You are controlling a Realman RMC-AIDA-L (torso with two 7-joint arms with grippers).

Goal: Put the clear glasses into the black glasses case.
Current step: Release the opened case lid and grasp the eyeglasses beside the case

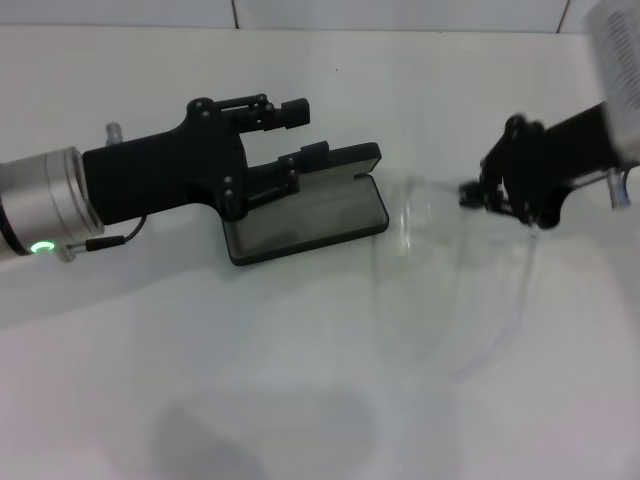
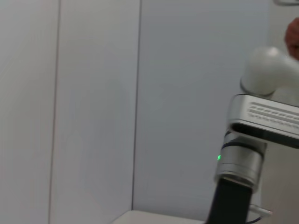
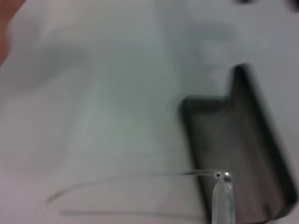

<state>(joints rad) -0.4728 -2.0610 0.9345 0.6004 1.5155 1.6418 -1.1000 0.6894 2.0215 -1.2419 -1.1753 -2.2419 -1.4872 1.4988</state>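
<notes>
The black glasses case (image 1: 318, 218) lies open left of centre, grey lining up and lid standing along its far side. My left gripper (image 1: 300, 132) hovers over the case's back edge. Its fingers are apart, and the lower fingertip (image 1: 308, 156) lines up with the lid in the head view. The clear glasses (image 1: 416, 216) hang just right of the case with their long thin arms trailing toward me. My right gripper (image 1: 470, 195) is shut on them at the lens end. In the right wrist view, a clear arm of the glasses (image 3: 140, 178) runs beside the open case (image 3: 233, 149).
The white table (image 1: 300, 380) runs back to a tiled wall. The left wrist view shows mostly that wall and my right arm's silver and white links (image 2: 254, 135). A skin-coloured patch (image 3: 7, 28) sits at the edge of the right wrist view.
</notes>
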